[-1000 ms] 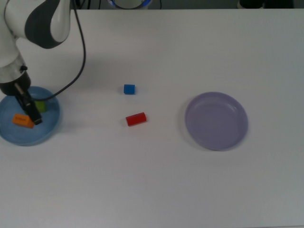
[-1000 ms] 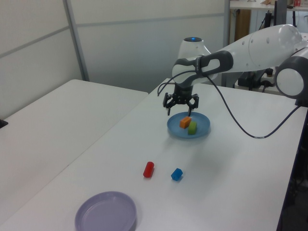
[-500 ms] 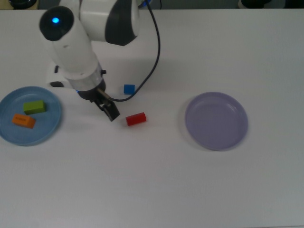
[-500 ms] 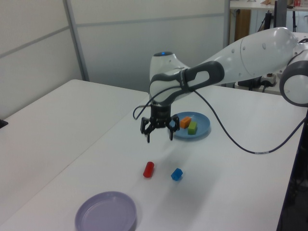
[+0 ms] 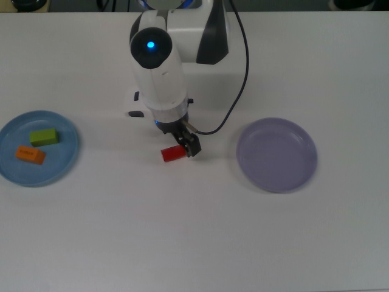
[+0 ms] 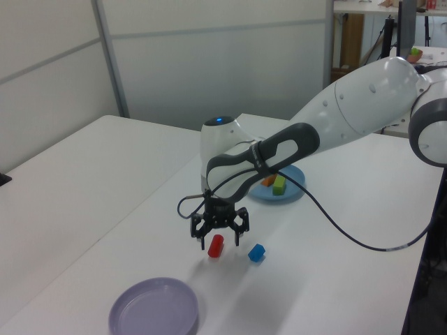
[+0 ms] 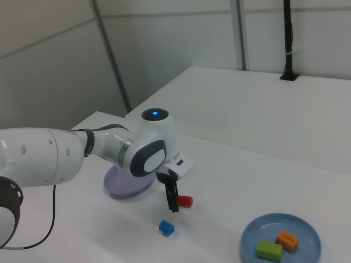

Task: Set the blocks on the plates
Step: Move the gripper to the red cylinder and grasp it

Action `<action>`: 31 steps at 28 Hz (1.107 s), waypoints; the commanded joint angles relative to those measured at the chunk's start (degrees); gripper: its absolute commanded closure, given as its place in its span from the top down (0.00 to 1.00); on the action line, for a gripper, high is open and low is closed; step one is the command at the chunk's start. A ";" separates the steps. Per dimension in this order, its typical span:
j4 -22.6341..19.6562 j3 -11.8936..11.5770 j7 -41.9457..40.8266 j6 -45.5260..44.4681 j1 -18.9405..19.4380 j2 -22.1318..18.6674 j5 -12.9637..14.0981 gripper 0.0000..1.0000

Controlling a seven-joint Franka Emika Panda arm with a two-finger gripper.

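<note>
Gripper [image 6: 219, 232] is hanging open and empty directly over the red block [image 6: 215, 246], fingers straddling it. That block is lying mid-table [image 5: 194, 243], long axis running toward the lavender plate [image 5: 276, 155], its ends unobstructed.

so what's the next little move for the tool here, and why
Probably lower straight down and close on the red block. The open tool hangs just above it with a finger on either side, and this block and the blue cube are not on a plate yet.
</note>
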 commanded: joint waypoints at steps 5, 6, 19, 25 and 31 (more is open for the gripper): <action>-1.54 -0.88 3.00 5.11 1.36 -0.98 0.26 0.88; -1.54 -0.88 3.00 5.29 1.36 -0.81 0.26 0.86; -1.10 -1.14 2.91 7.57 1.36 1.92 -1.23 0.44; -0.57 -1.32 2.56 7.40 0.92 1.74 -1.32 0.21; -0.48 -0.88 -1.73 5.91 1.62 -0.36 -1.76 0.16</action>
